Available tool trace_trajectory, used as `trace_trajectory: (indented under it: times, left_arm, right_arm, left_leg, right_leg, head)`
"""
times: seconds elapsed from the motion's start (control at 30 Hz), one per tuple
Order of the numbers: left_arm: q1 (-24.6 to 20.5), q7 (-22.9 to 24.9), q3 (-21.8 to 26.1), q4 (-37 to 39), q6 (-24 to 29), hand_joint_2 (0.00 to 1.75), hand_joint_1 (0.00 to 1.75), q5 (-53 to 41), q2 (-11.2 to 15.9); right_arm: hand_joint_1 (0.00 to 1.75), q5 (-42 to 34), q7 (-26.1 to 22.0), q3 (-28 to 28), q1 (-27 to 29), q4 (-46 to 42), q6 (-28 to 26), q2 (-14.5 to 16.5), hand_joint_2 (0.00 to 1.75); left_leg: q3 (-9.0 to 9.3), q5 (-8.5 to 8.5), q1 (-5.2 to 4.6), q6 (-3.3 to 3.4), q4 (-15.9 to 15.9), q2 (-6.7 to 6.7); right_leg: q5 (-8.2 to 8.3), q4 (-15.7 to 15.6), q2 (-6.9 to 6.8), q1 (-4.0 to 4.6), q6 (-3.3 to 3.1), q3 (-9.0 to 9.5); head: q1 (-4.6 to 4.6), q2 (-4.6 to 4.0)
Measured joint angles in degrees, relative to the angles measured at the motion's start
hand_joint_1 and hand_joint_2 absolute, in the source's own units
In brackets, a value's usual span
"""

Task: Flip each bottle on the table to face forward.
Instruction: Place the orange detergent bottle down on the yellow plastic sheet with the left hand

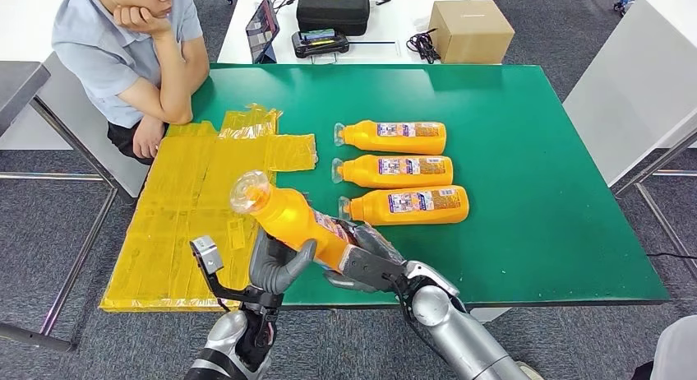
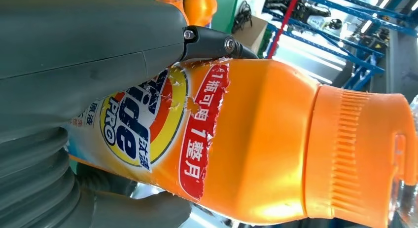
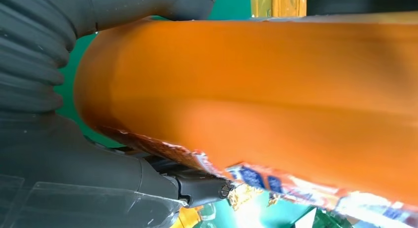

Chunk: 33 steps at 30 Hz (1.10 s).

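An orange detergent bottle [image 1: 292, 217] with a clear cap is lifted above the table's near edge, tilted with its cap up and to the left. My left hand [image 1: 275, 267] grips its middle from below, and my right hand [image 1: 371, 261] holds its base end. Close up, the left wrist view shows the bottle [image 2: 256, 139] with its torn front label, and the right wrist view shows the plain orange side of the bottle [image 3: 256, 90]. Three more orange bottles lie on their sides on the green table [image 1: 526, 125]: far [image 1: 393, 136], middle [image 1: 394, 171], near [image 1: 407, 205], caps pointing left.
A yellow taped sheet [image 1: 189, 207] covers the table's left part. A person sits at the far left corner, an elbow on the table [image 1: 168, 108]. Behind stands a white table with a black case [image 1: 333, 7] and a cardboard box [image 1: 470, 30].
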Motion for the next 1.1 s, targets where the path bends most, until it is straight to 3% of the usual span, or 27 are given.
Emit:
trace_trajectory:
  times: [0.1, 0.13, 0.23, 0.27, 0.3, 0.43, 0.5, 0.63, 0.8, 1.1]
  left_arm:
    - [0.0, 0.0, 0.0, -0.3, 1.5, 1.75, 1.75, -1.4, 0.0]
    - [0.0, 0.1, 0.0, -0.4, 1.7, 1.75, 1.75, -1.6, 0.0]
    - [0.0, 0.0, 0.0, -0.6, 2.0, 1.75, 1.75, -2.0, 0.0]
    - [0.0, 0.0, 0.0, -0.8, 2.1, 1.75, 1.75, -2.4, 0.0]
    - [0.1, 0.0, 0.0, -1.0, 2.2, 1.75, 1.75, -2.8, 0.0]
    - [0.2, 0.1, 0.0, -1.9, 2.6, 1.75, 1.75, -4.0, 0.0]
    - [0.3, 0.3, 0.0, -2.4, 2.9, 1.75, 1.75, -4.6, 0.0]
    - [0.9, 1.0, 0.0, -4.5, 5.5, 1.75, 1.75, -9.7, 0.0]
    - [3.1, 3.4, -0.8, -11.1, 13.8, 1.75, 1.75, -27.9, 0.2]
    - [6.8, 5.7, -1.2, -22.8, 18.5, 1.75, 1.75, -44.8, 0.4]
  right_arm:
    - [1.74, 0.2, 0.0, 0.4, -0.1, 0.6, -0.3, 0.2, 1.75]
    - [1.61, 0.2, 0.0, 0.5, -0.1, 0.7, -0.3, 0.2, 1.75]
    - [0.58, 0.2, 0.0, 0.8, -0.2, 0.9, -0.5, 0.3, 1.75]
    - [0.35, 0.2, 0.0, 0.9, -0.2, 1.0, -0.7, 0.3, 1.75]
    - [0.35, 0.3, 0.0, 1.0, -0.2, 1.0, -0.8, 0.3, 1.75]
    - [0.0, 0.5, 0.1, 1.1, -0.1, 1.0, -1.2, 0.4, 1.75]
    - [0.0, 0.4, 0.1, 1.1, 0.1, 1.0, -1.4, 0.4, 1.75]
    - [0.0, -0.1, 0.7, 0.6, 0.9, 1.0, -2.4, 0.9, 0.0]
    - [0.0, 1.8, 2.3, -2.0, 4.9, -1.2, -5.0, 2.2, 0.0]
    - [0.0, 6.6, 3.7, -7.8, 10.1, -6.5, -7.2, 4.6, 0.0]
  left_leg:
    - [0.0, 0.0, 0.0, 0.0, 0.0, 0.0]
    - [0.0, 0.0, 0.0, 0.0, 0.0, 0.0]
    - [0.0, 0.0, 0.0, 0.0, 0.0, 0.0]
    - [0.0, 0.0, 0.0, 0.0, 0.0, 0.0]
    - [0.0, 0.0, 0.0, 0.0, 0.0, 0.0]
    - [0.0, 0.0, 0.0, 0.0, 0.0, 0.0]
    - [0.0, 0.0, 0.0, 0.0, 0.0, 0.0]
    - [0.0, 0.0, 0.0, 0.0, 0.0, 0.0]
    - [-0.08, -0.01, 0.0, 0.0, 0.0, -0.02]
    - [-0.15, -0.01, 0.0, 0.0, 0.0, -0.01]
  right_leg:
    - [0.0, 0.0, 0.0, 0.0, 0.0, 0.0]
    - [0.0, 0.0, 0.0, 0.0, 0.0, 0.0]
    - [0.0, 0.0, 0.0, 0.0, 0.0, -0.01]
    - [0.0, 0.0, 0.0, 0.0, 0.0, -0.01]
    - [0.0, 0.0, 0.0, 0.0, 0.0, -0.01]
    - [0.0, 0.0, 0.0, 0.0, 0.0, -0.01]
    - [0.0, 0.0, 0.0, 0.0, 0.0, -0.01]
    - [0.0, 0.0, 0.0, 0.0, 0.0, -0.01]
    - [-0.01, 0.0, -0.01, 0.0, 0.0, -0.08]
    - [-0.01, 0.0, -0.01, 0.0, 0.0, -0.16]
  head:
    - [0.01, 0.0]
    - [0.01, 0.0]
    - [-0.01, 0.0]
    - [-0.01, 0.0]
    - [0.0, 0.0]
    - [-0.01, 0.0]
    - [-0.01, 0.0]
    - [-0.01, 0.0]
    - [-0.01, 0.0]
    - [-0.01, 0.0]
